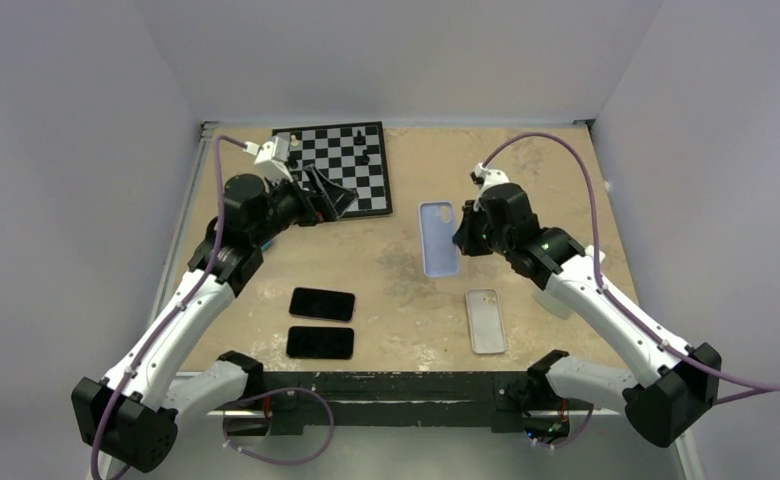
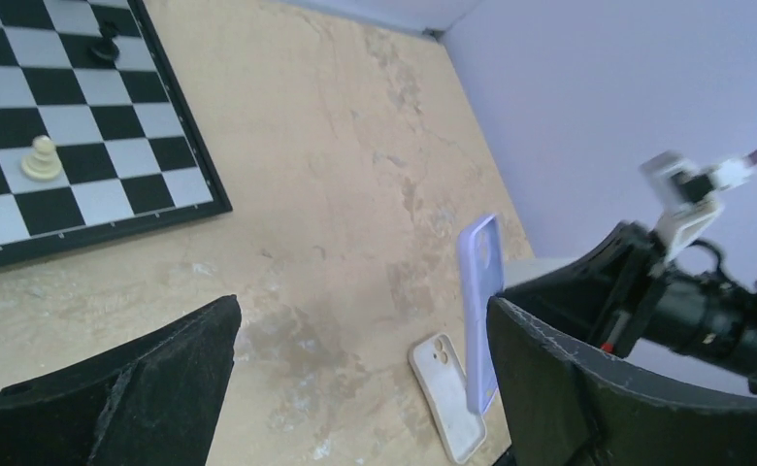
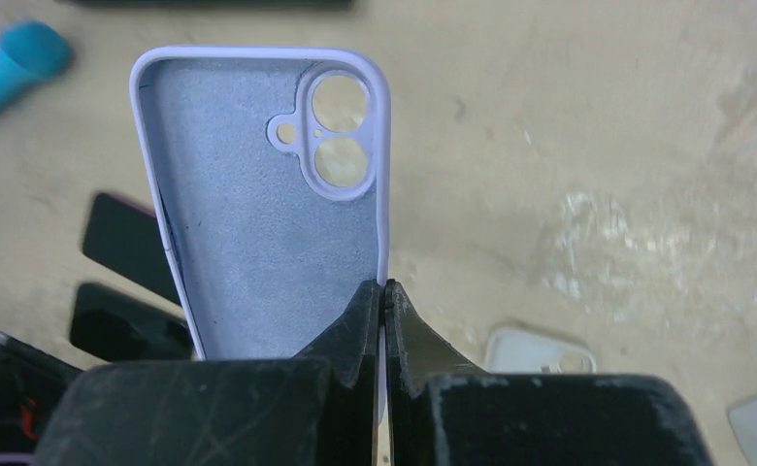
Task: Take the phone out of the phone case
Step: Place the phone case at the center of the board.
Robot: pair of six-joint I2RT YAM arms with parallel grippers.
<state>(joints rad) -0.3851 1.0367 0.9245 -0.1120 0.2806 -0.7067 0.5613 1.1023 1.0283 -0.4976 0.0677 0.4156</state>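
Note:
My right gripper [image 1: 465,236] [image 3: 384,291] is shut on one side wall of the lavender phone case [image 1: 438,238] [image 3: 258,194] and holds it off the table. The case's inside faces the right wrist camera and is empty. It also shows edge-on in the left wrist view [image 2: 479,301]. Two black phones [image 1: 322,303] [image 1: 320,342] lie flat at the front left, apart from the case; they also show in the right wrist view [image 3: 127,243] [image 3: 122,325]. My left gripper [image 1: 341,200] [image 2: 360,311] is open and empty over the chessboard's near right corner.
A chessboard [image 1: 346,165] [image 2: 64,126] with a few pieces lies at the back left. A white phone case [image 1: 486,320] [image 2: 445,393] [image 3: 540,351] lies open side up at the front right. A teal object [image 3: 11,63] lies beyond the case.

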